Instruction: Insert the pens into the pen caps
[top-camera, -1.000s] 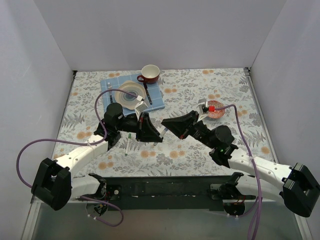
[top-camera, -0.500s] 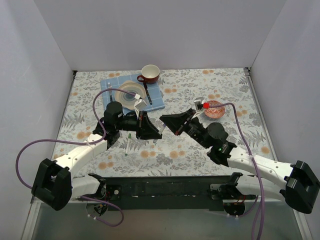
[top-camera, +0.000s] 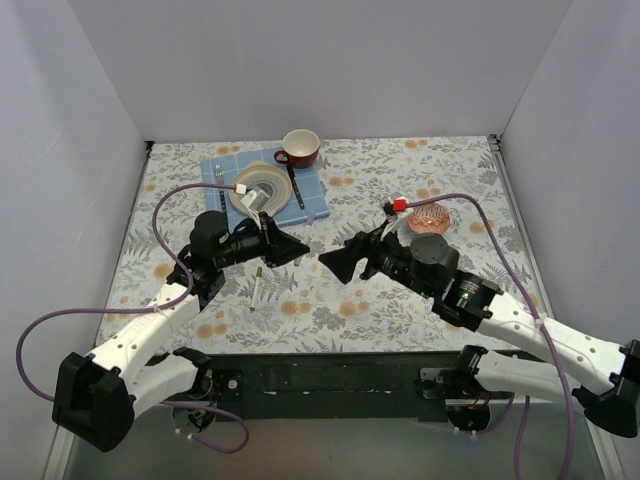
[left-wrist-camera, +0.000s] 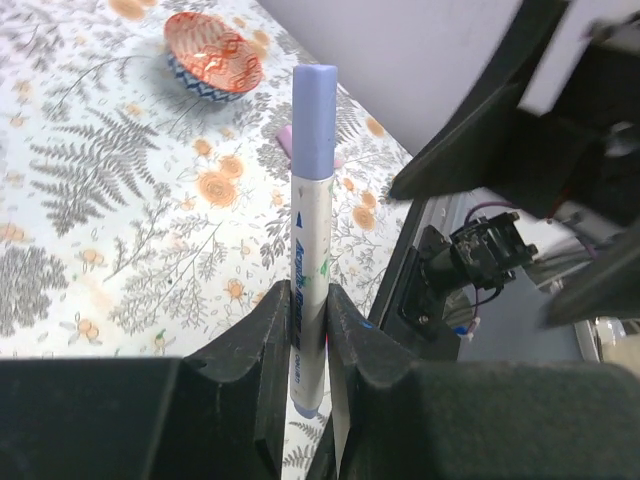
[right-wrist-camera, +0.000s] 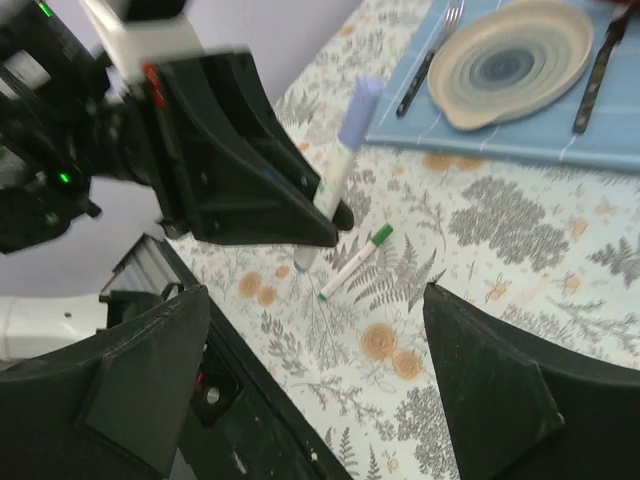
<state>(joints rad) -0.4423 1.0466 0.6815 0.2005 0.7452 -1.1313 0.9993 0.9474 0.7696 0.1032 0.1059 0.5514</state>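
Observation:
My left gripper is shut on a white pen whose far end wears a lilac pen cap. In the right wrist view the same capped pen sticks out of the left gripper above the table. My right gripper is open and empty, a short way from it. From above, the left gripper and right gripper face each other across a small gap. A second white pen with a green end lies on the cloth, and something small and pink lies farther off.
A blue mat at the back holds a plate, a fork and a knife. A red cup stands behind it. A red patterned bowl sits to the right. The table's near rail is black.
The right gripper has opened and let go. The two grippers, pressed together before, have drawn apart. The left one keeps the pen, now with its lilac cap on.

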